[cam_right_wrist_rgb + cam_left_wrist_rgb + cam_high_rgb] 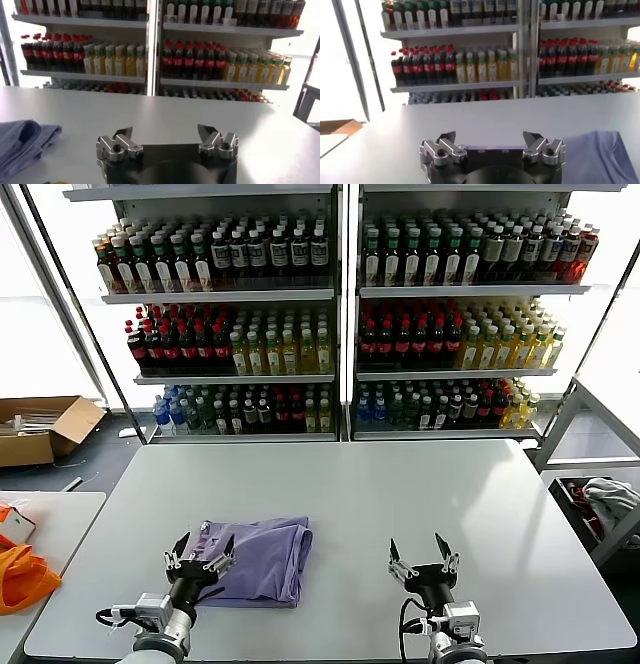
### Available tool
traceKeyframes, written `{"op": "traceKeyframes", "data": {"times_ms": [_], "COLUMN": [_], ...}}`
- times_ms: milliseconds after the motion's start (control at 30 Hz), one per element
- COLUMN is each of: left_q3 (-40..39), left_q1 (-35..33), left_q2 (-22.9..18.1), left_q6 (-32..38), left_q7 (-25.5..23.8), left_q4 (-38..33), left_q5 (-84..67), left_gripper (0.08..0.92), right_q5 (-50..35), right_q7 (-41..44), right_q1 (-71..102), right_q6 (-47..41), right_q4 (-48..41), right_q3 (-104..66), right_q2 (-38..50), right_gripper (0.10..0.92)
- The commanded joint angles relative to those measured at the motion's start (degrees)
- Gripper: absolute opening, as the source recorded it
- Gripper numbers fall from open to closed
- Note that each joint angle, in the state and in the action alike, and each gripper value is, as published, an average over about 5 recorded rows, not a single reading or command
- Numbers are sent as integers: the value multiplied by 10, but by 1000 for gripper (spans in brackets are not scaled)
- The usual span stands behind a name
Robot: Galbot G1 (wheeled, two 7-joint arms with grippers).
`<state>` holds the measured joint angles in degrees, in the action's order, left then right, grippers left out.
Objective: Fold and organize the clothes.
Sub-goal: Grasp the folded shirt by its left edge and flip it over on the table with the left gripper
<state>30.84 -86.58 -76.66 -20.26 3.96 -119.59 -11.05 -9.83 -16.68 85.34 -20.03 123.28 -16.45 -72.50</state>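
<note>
The lavender T-shirt (260, 559) lies folded into a compact rectangle on the white table (360, 494), left of centre near the front edge. Its print is hidden. It also shows in the left wrist view (605, 155) and the right wrist view (22, 142). My left gripper (201, 549) is open and empty, low over the shirt's front left corner. In its own view the left gripper (490, 137) holds nothing. My right gripper (422, 551) is open and empty over bare table, well to the right of the shirt. In its own view the right gripper (165, 132) holds nothing.
Orange fabric (20, 574) lies on a side table (60, 514) at the far left. A cardboard box (40, 429) sits on the floor behind it. Shelves of bottles (340, 314) stand behind the table. A metal rack with cloth (600, 499) stands to the right.
</note>
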Motion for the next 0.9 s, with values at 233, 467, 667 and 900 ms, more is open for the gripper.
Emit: {"op": "traceKeyframes", "data": {"times_ms": [233, 467, 667, 900], "left_q3": [40, 43, 41, 39], "left_q1": [8, 22, 26, 23], "left_q2": [30, 36, 37, 36], "left_q6": [-60, -71, -71, -79], "left_q7": [-5, -5, -7, -8], "left_q4": [45, 72, 82, 81], "left_q5": [-79, -116, -128, -136], "left_gripper": [823, 823, 823, 822], "right_q5": [-1, 3, 6, 7], "right_q7": [0, 0, 1, 2], "right_q1": [-18, -6, -2, -2], "right_q6": [-1, 0, 1, 1], "right_q4": [-14, -9, -6, -7], "right_q3": [11, 6, 7, 8], "right_q2": [0, -4, -7, -8], "right_gripper": [823, 823, 823, 823]}}
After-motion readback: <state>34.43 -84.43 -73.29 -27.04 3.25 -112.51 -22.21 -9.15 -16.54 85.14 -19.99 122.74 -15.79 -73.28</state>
